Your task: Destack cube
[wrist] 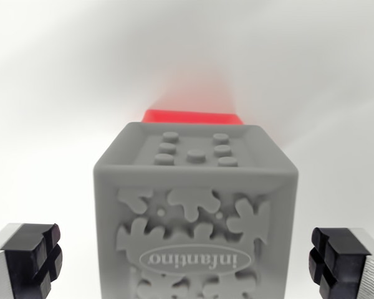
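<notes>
Jaws (pixel 190 258): standing released and wide apart, one black rubber-padded fingertip (pixel 34 255) showing at the wrist view's lower left, the other at its lower right. Each pad is sitting on a bright metal finger body. Neither pad is touching anything; clear gaps are lying between the pads and the sides of the block between them.

Grey cube (pixel 196 212): sitting centred between the two fingertips, filling the near middle of the view. It is a soft-looking grey block, upright. Its facing side is carrying raised splat-like shapes and an oval badge with lettering reading upside down in this view. The face beyond that, a recessed panel within a raised rim, is carrying raised round studs, seven being countable. The block's lower edge is running out of frame at the bottom.

Red cube (pixel 193 117): lying on the far side of the grey cube, touching or just behind it. Only a thin red strip is showing above the grey block's far edge, with a reddish glow spreading beyond it.

Worktop (pixel 56 93): plain white surface surrounding the blocks, blurring into soft grey shadow towards the far left and far right.
</notes>
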Available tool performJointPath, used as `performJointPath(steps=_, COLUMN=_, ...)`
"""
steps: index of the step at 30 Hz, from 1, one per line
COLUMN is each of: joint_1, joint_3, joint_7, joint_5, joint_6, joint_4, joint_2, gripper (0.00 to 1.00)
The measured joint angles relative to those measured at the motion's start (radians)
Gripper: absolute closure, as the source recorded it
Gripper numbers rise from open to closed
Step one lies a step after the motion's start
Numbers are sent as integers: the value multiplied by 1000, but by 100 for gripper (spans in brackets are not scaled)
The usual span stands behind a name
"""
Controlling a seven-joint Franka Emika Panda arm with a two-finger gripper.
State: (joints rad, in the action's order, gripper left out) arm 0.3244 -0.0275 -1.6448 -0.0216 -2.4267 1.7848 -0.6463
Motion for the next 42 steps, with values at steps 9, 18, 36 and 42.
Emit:
performJointPath(steps=9, joint_1=0, joint_3=1, joint_7=0, joint_5=-1, joint_6=-28, joint_4=-4, joint_2=-32, gripper=0)
performJointPath(steps=18, joint_1=0, joint_3=1, joint_7=0, joint_5=-1, joint_6=-35, joint_4=-6, joint_2=-41, gripper=100)
performJointPath(steps=36, joint_1=0, joint_3=1, joint_7=0, joint_5=-1, joint_6=-35, joint_4=-6, joint_2=-41, gripper=100)
performJointPath(steps=42, joint_1=0, joint_3=1, joint_7=0, joint_5=-1, joint_6=-35, joint_4=-6, joint_2=-41, gripper=100)
